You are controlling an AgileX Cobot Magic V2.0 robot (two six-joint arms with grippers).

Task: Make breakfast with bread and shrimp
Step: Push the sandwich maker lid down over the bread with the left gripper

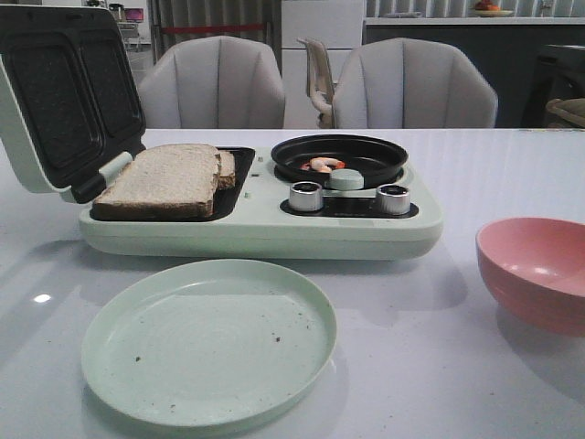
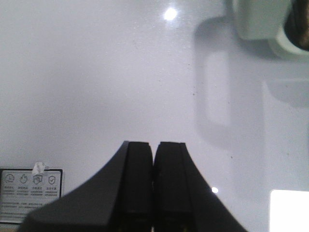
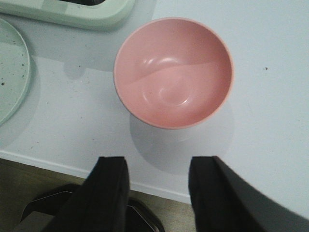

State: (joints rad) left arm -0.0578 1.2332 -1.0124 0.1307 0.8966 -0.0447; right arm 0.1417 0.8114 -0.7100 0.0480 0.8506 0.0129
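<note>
- The bread [image 1: 164,180] is seen lying in the left tray of a pale green breakfast maker [image 1: 265,229], whose lid [image 1: 59,101] is raised at the left; the two slices are overlapped.
- The shrimp [image 1: 322,165] is seen in the round black pan [image 1: 340,157] on the right side of the machine, just beside a pale round knob [image 1: 346,178].
- A green plate [image 1: 208,340] is set on the table [image 1: 439,366] in front of the machine, and a pink bowl [image 3: 174,72] stands to its right.
- The left gripper [image 2: 153,179] is closed, its fingers pressed together with nothing between them, above bare table.
- The right gripper [image 3: 157,188] is held wide apart near the pink bowl, nothing being gripped.
</note>
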